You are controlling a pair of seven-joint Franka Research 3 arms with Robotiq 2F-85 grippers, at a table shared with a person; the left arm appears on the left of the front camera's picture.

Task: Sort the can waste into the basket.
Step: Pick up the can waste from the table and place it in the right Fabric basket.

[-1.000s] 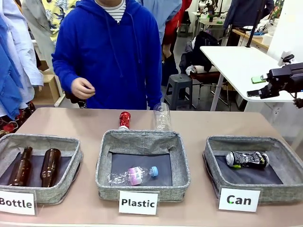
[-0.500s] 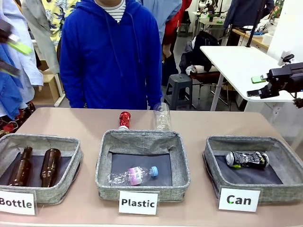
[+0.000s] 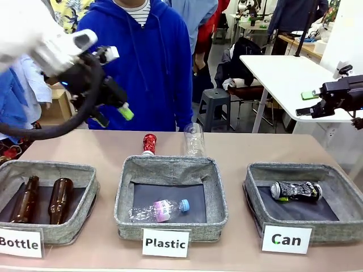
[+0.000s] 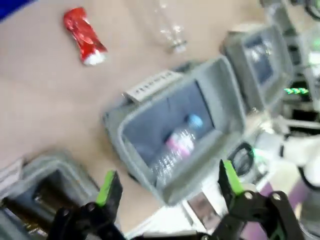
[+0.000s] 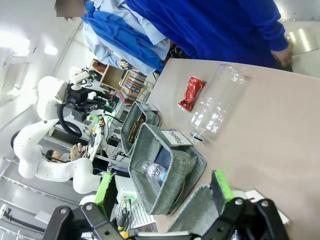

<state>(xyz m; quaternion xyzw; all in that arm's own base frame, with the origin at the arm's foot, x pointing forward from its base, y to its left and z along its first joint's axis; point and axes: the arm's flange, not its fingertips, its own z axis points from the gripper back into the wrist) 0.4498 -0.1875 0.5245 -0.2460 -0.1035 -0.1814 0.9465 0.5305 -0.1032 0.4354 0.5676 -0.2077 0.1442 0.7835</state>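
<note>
Three grey fabric baskets [image 3: 170,165], three white labels [image 3: 165,243], two brown glass bottles [image 3: 25,199], two clear plastic bottles [image 3: 159,210], two crushed cans [image 3: 295,190]: one red, one apparently black-and-silver.

The tan counter [image 3: 244,148] carries three grey woven baskets in a row along its near edge: the "Bottle" basket [image 3: 48,167] at the left, the "Plastic" basket [image 3: 170,165] in the middle and the "Can" basket [image 3: 295,168] at the right, each with a white label card at its front. Behind the middle one, on the bare top, a crushed red can [image 3: 149,144] and a clear plastic bottle [image 3: 194,139] lie near each other, not touching.
</note>
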